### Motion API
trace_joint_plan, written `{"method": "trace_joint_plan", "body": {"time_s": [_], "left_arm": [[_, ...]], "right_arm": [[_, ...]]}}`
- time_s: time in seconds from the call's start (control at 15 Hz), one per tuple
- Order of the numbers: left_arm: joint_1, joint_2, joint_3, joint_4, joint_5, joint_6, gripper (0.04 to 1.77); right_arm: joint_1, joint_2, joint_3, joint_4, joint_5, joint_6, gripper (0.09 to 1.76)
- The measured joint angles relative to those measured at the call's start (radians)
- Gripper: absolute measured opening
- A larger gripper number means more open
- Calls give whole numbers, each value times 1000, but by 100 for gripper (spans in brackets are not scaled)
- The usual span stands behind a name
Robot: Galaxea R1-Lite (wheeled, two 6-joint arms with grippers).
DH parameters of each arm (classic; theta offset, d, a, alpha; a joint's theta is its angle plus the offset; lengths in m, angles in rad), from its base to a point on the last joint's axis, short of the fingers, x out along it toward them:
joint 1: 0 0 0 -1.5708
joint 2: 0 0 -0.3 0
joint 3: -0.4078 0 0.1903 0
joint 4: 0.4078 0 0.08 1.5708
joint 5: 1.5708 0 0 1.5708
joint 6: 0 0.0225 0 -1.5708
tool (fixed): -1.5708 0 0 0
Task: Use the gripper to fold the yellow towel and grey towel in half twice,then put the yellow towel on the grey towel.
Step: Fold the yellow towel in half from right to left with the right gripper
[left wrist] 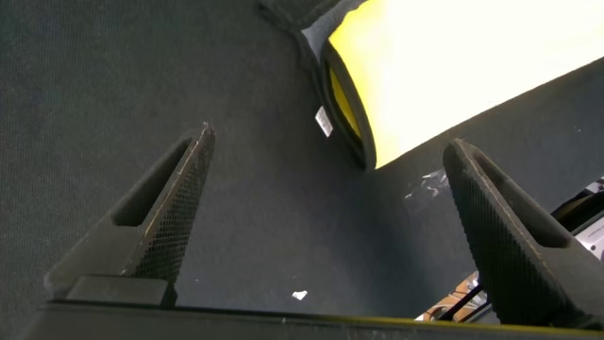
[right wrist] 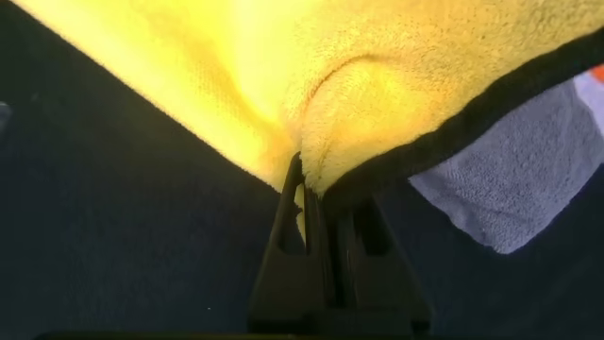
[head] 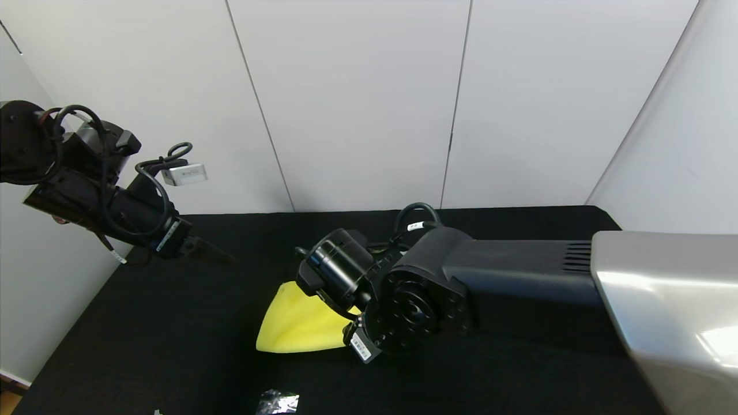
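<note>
The yellow towel (head: 297, 325) lies partly lifted on the black table, half hidden behind my right arm. My right gripper (right wrist: 316, 184) is shut on the towel's black-bound edge (right wrist: 491, 94). The grey towel (right wrist: 514, 194) shows as a corner under the yellow one in the right wrist view; it is hidden in the head view. My left gripper (head: 216, 253) is open and empty, held above the table's far left. In the left wrist view the left gripper (left wrist: 326, 156) points towards the yellow towel (left wrist: 453, 66), well apart from it.
The black table (head: 173, 334) runs to white wall panels at the back. A crumpled clear wrapper (head: 278, 402) lies near the front edge. A small white scrap (left wrist: 299, 296) lies on the cloth. The right arm (head: 490, 288) spans the table's right half.
</note>
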Motion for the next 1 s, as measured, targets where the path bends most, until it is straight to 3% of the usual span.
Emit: {"method": "trace_joint_plan", "body": {"time_s": [1.0], "left_arm": [[17, -3, -7, 0, -10, 0, 172]], "right_arm": [[51, 108, 5, -558, 128, 2, 15]]}}
